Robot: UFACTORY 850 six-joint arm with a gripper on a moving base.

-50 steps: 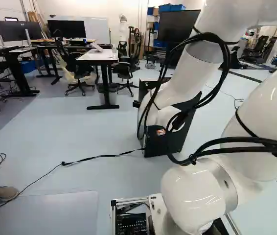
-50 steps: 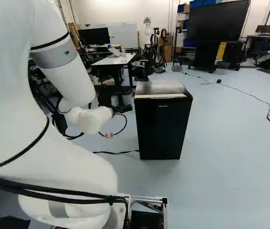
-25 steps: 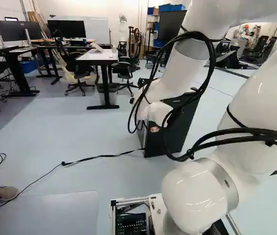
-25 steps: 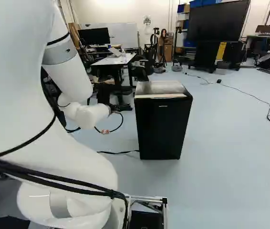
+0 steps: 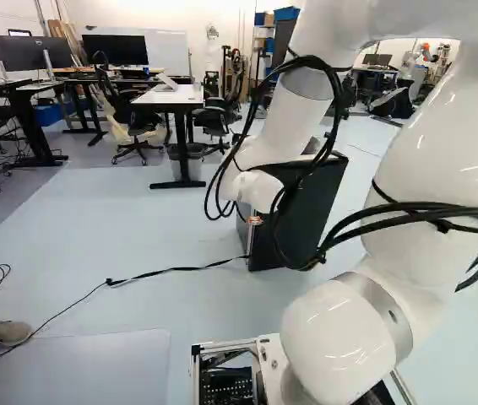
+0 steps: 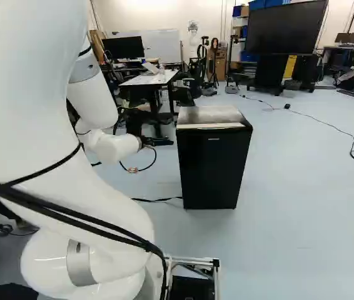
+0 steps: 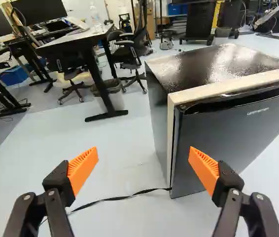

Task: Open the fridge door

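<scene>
While the arm (image 5: pixel 442 143) rises from its base joint and bends over, its forearm slopes down to a wrist (image 6: pixel 117 149) near the fridge (image 6: pixel 211 169), on its left in the right base view. Claw (image 6: pixel 138 120): open; in the wrist view the orange pads (image 7: pixel 83 168) stand wide apart with nothing gripped. Fridge upright on the pale floor (image 6: pixel 302 219), ahead of and beside the claw (image 7: pixel 143 154); its dark door (image 7: pixel 243 128) sits closed. Black cables (image 5: pixel 340 101) loop along the arm. A black cord (image 5: pixel 167 271) runs over the floor to the fridge's foot. Room behind: white-topped table (image 6: pixel 149 79), office chairs (image 5: pixel 219 118), large dark screen (image 6: pixel 286 28) on a stand.
</scene>
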